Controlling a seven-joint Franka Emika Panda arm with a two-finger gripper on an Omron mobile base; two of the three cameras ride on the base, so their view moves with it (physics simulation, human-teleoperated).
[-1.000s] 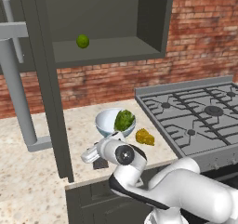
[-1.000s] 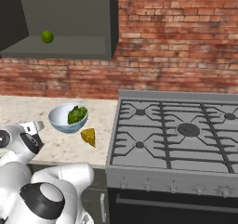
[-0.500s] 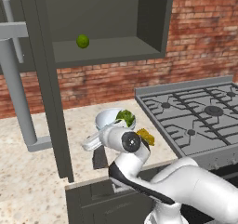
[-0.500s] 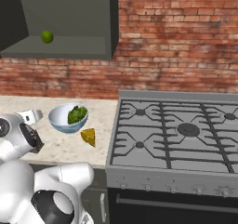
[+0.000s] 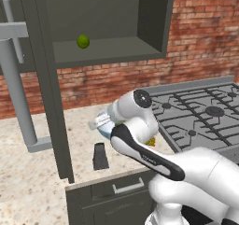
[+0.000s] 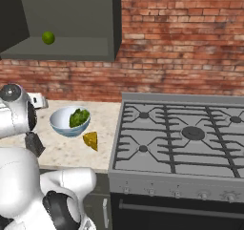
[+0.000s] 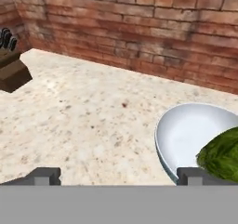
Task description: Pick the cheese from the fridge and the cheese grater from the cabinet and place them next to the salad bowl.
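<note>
Setting: simulated kitchen, red brick wall (image 6: 181, 43) behind a speckled beige stone counter (image 7: 83, 121).
Cabinet: dark grey-green wall cupboard (image 5: 107, 28) above the counter, its tall narrow door (image 5: 49, 88) swung open; single shelf visible inside.
Shelf contents: one round green lime (image 5: 83, 41), resting towards the left of the shelf.
Salad bowl: round pale blue-white bowl holding green leafy salad (image 6: 70, 121), on the counter just left of the stove; in the hand view its rim (image 7: 160, 139) sits at lower right, near the right fingertip.
Cheese: small yellow-orange wedge (image 6: 90, 140), on the counter just beside the bowl, between bowl and stove; apart from the bowl.
Cheese grater: small dark grey tapered box grater (image 5: 100, 156), upright on the counter left of the bowl, near the counter's front edge, free of the claw.
Stove: grey gas range with black grates (image 6: 186, 133), right of the counter.
Knife block: brown wooden block with dark handles (image 7: 11, 69), far along the counter by the wall.
Claw: two-finger gripper (image 7: 119, 175) with fingers spread wide apart, nothing between them, above the counter beside the bowl.
</note>
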